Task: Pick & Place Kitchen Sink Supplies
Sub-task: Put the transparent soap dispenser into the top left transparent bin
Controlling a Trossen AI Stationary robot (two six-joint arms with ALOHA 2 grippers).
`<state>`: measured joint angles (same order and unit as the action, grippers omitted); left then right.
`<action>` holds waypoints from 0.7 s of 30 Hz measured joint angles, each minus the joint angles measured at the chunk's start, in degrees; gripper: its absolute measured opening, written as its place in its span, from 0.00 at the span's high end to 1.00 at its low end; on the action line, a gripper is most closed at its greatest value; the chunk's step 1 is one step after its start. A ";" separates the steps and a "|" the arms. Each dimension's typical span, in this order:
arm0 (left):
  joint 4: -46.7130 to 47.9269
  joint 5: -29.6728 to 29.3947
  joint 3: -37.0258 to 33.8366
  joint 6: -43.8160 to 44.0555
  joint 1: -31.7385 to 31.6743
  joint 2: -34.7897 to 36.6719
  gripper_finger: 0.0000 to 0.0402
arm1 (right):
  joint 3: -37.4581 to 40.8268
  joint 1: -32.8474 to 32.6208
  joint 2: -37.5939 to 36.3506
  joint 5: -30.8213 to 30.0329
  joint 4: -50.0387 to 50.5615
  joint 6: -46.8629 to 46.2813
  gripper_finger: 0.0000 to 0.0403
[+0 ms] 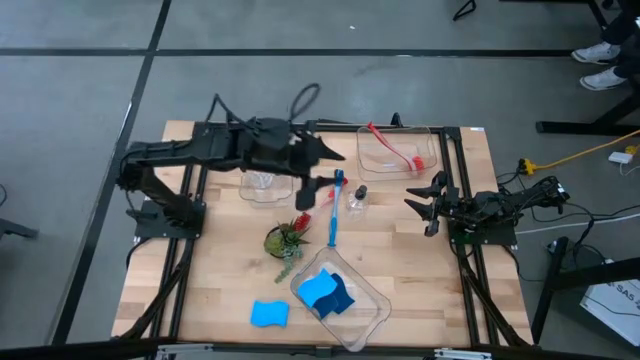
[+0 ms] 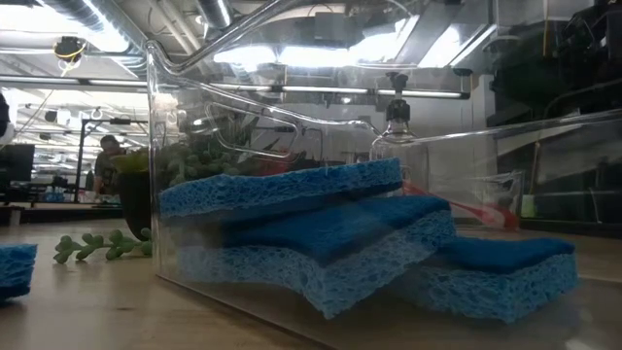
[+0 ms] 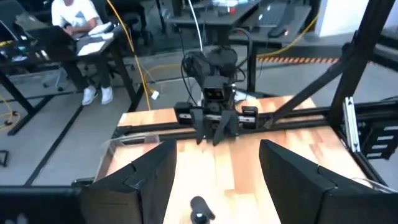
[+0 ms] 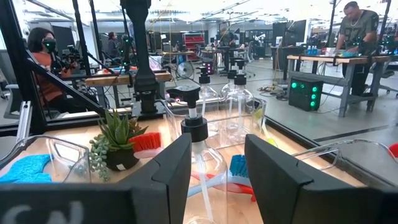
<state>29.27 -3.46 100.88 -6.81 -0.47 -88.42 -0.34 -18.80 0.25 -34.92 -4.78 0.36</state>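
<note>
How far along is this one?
Done: sponges in the front bin, red brush in the back bin. In hand: nothing; open left end effector hovers by the pump bottle. Left: loose sponge, blue brush, that bottle; right end effector waits open.

Robotics lab, workbenches (image 4: pixel 323 59), seated person (image 3: pixel 78 18)

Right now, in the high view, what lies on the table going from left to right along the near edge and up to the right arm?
Loose blue rectangular sponge → clear plastic bin holding blue sponges → right arm's open pincer.
</note>
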 joint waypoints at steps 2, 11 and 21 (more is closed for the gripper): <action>2.47 -1.97 3.15 -0.14 1.53 -2.59 0.44 | -0.01 -0.01 -0.01 -0.02 0.00 -0.17 0.63; 6.43 -9.04 13.69 0.04 6.98 -13.11 0.44 | 0.01 0.00 0.00 0.01 0.01 0.01 0.63; 6.45 -10.96 14.74 4.37 11.15 -20.64 0.44 | 0.01 0.01 -0.02 -0.02 0.00 -0.01 0.63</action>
<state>35.73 -14.42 115.61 -2.43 10.68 -109.06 -0.34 -18.79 0.23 -34.94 -4.78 0.35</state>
